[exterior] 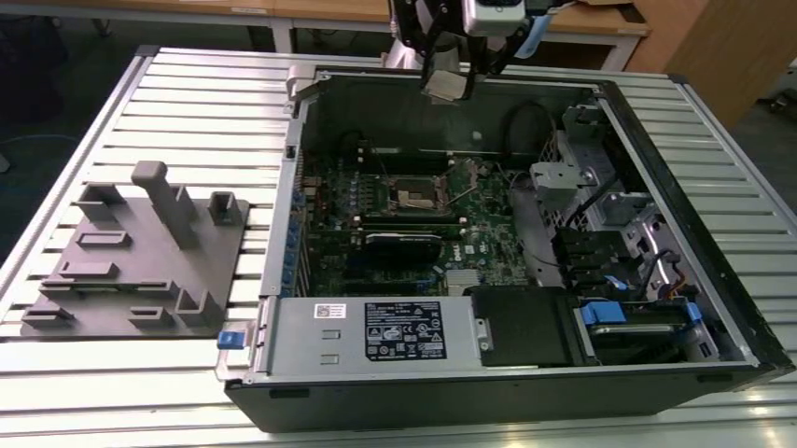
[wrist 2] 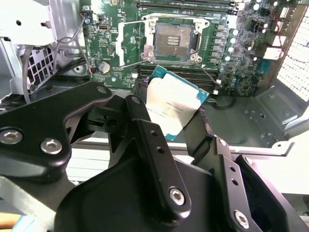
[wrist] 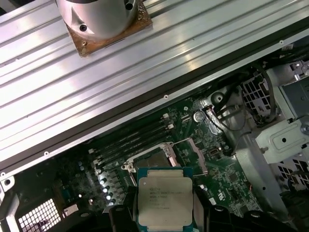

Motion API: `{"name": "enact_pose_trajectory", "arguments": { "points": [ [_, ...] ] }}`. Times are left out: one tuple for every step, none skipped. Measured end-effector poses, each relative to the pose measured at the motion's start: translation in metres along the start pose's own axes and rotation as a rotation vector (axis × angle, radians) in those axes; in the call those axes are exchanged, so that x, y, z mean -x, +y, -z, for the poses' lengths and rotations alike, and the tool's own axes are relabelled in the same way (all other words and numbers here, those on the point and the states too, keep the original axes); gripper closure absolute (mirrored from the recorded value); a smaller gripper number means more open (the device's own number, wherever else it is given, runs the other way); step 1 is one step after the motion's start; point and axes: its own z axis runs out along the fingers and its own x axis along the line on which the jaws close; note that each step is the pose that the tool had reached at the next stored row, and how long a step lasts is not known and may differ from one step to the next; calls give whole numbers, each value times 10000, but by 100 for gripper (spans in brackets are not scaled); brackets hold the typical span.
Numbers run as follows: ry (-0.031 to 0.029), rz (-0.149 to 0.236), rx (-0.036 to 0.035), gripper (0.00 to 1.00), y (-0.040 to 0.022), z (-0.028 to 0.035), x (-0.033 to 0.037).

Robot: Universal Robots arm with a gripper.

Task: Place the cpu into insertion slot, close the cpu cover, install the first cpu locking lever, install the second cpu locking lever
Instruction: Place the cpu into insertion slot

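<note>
Claw (wrist 2: 166, 111): clamped on the cpu (wrist 2: 176, 104), with one black finger (wrist 2: 145, 130) on each of two opposite edges

Where the cpu is: up in the air by the far wall of the open computer case (exterior: 498, 411) in the exterior view, higher than the green circuit board (exterior: 373, 252) and well apart from the insertion slot (exterior: 415, 194)

Cpu facing: silvery metal top is turned toward both wrist cameras, with a thin green edge showing round it

Cpu axis: pretty much square, so there's no real long axis. In the second wrist view it sits skewed, with one corner aimed toward the slot. In the first wrist view its sides line up square with the fingers.

Insertion slot: dark centre in plain view with a metal rim round it, sitting on the board past the chip in both wrist views

Wire levers (wrist 2: 137, 60): two thin ones, angling off the slot from two different sides

Cpu cover: can't tell how it stands from these shots

Counts: one claw, two fingers, one cpu, one slot, two wire levers, one board, one case

Around it: one grey moulded plate (exterior: 125, 271) lies on the slatted metal table (exterior: 187, 84), at the exterior view's left of the case
</note>
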Motion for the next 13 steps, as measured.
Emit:
{"name": "enact_pose_trajectory", "arguments": {
  "points": [
    [-4,-47,0,46,0,0,0],
    [-8,-95,1,46,0,0,0],
    [-11,-140,2,46,0,0,0],
    [-15,-184,3,46,0,0,0],
    [-18,-228,4,46,0,0,0],
    [-22,-272,5,46,0,0,0],
    [-26,-315,6,46,0,0,0],
    [-29,-361,6,46,0,0,0],
    [-33,-404,7,46,0,0,0],
    [-36,-447,8,46,0,0,0],
    [-40,-490,9,46,0,0,0],
    [-43,-534,10,46,0,0,0],
    [-47,-577,11,46,0,-1,0]
  ]
}}
